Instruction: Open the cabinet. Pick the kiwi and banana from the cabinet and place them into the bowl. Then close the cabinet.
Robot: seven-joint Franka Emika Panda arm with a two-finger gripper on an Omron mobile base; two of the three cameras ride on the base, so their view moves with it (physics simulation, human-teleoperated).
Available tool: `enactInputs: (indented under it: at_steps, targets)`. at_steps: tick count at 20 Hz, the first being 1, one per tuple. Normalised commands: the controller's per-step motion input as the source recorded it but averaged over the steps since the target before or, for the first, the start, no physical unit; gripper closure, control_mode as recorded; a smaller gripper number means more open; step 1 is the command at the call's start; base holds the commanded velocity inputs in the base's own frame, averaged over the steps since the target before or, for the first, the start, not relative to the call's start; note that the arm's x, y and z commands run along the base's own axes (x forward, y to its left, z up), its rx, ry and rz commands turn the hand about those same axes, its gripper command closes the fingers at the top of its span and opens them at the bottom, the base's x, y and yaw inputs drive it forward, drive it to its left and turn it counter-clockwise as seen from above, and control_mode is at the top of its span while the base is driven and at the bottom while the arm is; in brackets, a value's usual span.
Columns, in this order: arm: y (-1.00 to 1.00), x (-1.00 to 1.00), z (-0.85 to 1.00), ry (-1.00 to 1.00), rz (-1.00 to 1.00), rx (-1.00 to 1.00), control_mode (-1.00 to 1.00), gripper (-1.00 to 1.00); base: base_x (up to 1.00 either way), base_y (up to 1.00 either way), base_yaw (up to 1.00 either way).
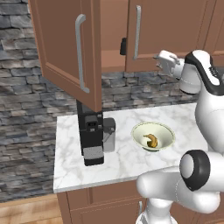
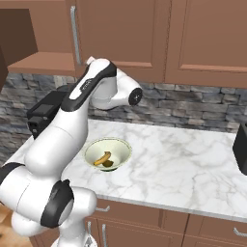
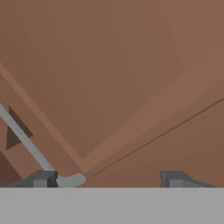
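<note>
Closest to where I stand, the robot's big white arm rises from its base and bends up toward the wall-mounted cabinet, its gripper raised against the closed right-hand door near the bottom of that door's silver bar handle. From the hand view, the two dark fingertips stand wide apart with nothing between them, and the lower end of the handle sits just beside the left tip; whether they touch I cannot tell. Over on the left, the other cabinet door is swung wide open toward the room, its own long handle facing out, and the shelf behind it shows a dark object at its right edge. Down on the white marble counter sits the pale cream-green bowl, and the banana lies curled inside it. From the right base view, a small dark rounded thing rests in the bowl against the banana, which looks like the kiwi, though it is too small to be sure. Beside the bowl, to its left in the left base view, stands a black coffee machine, directly under the open door
</note>
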Motion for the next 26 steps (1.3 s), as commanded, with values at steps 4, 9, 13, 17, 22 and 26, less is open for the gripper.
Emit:
enactInputs:
  at_steps: [4, 9, 13, 17, 22, 26]
  targets:
    - [0.00, -0.19, 0.00, -0.03, 0.02, 0.00, -1.00, -1.00, 0.00, 0.00, 0.00]
    - [0.00, -0.44, 0.03, -0.04, 0.04, 0.00, -1.00, -1.00, 0.00, 0.00, 0.00]
    - [0.00, -0.63, 0.05, -0.04, 0.03, 0.00, -1.00, -1.00, 0.00, 0.00, 0.00]
    - [0.04, -0.60, 0.10, -0.02, 0.03, -0.01, -1.00, -1.00, 0.00, 0.00, 0.00]
    - [0.16, -0.56, 0.10, -0.02, 0.04, -0.02, -1.00, -1.00, 0.00, 0.00, 0.00]
    - [0.31, -0.61, 0.05, -0.01, 0.04, -0.04, -1.00, -1.00, 0.00, 0.00, 0.00]
